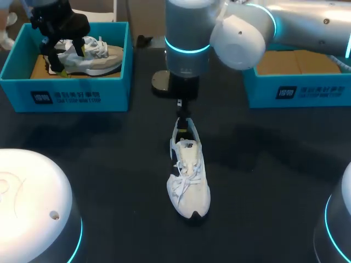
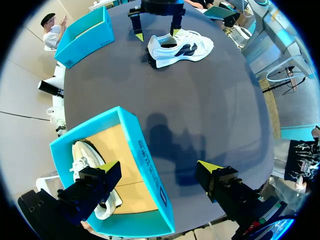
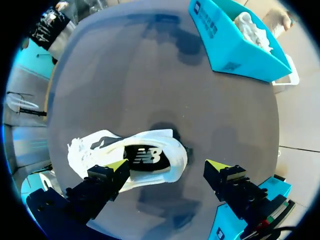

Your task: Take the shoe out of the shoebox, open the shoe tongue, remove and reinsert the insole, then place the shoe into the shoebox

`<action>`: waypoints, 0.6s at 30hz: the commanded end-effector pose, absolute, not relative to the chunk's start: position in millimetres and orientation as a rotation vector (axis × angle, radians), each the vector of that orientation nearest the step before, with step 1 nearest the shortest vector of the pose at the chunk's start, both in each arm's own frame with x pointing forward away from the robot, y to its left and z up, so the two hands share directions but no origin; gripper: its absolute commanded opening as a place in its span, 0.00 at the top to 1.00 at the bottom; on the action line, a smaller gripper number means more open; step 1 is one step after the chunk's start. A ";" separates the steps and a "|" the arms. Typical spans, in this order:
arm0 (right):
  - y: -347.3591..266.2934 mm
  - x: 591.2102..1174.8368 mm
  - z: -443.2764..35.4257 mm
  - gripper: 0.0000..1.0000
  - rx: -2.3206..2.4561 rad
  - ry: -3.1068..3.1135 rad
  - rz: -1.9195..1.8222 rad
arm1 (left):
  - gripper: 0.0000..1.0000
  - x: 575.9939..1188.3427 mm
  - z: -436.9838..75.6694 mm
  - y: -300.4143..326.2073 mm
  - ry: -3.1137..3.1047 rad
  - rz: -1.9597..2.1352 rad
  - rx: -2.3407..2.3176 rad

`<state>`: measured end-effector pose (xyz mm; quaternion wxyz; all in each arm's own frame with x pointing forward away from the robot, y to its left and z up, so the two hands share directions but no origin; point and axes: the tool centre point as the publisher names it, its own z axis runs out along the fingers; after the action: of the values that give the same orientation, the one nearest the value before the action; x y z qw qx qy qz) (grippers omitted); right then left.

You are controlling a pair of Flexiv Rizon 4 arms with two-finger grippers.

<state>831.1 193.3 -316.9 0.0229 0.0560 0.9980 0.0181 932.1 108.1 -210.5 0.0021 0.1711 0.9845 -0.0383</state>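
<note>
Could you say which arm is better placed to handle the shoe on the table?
Right: its gripper hangs open at the white shoe's heel; the left gripper is away over the shoebox.

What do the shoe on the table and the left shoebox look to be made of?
White shoe: seemingly matte fabric or mesh upper with cloth laces; no gloss shows, weave too small to confirm. Left shoebox: probably cardboard, with thin stiff walls, smooth blue printed outside, plain brown floor inside.
</note>
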 end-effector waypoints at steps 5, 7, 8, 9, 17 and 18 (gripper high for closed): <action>202.0 845.3 -346.6 0.00 0.159 3.093 0.051 | 0.00 931.7 -210.6 108.6 3.088 -0.119 0.538; 201.0 848.1 -352.0 0.00 0.169 3.093 0.053 | 0.00 931.7 -210.6 108.6 3.088 -0.119 0.538; 200.4 849.2 -354.5 0.00 0.172 3.094 0.055 | 0.00 931.7 -210.6 108.6 3.088 -0.119 0.538; 199.6 850.3 -356.9 0.00 0.178 3.095 0.055 | 0.00 931.7 -210.6 108.6 3.088 -0.119 0.538; 194.1 853.5 -372.9 0.00 0.190 3.111 0.049 | 0.00 931.7 -210.6 108.6 3.088 -0.119 0.538; 193.2 853.7 -374.6 0.00 0.189 3.114 0.051 | 0.00 931.7 -210.6 108.6 3.088 -0.119 0.538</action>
<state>851.7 193.0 -369.2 0.0133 0.0609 0.9980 0.0142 932.1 108.1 -210.5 0.0021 0.1711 0.9845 -0.0383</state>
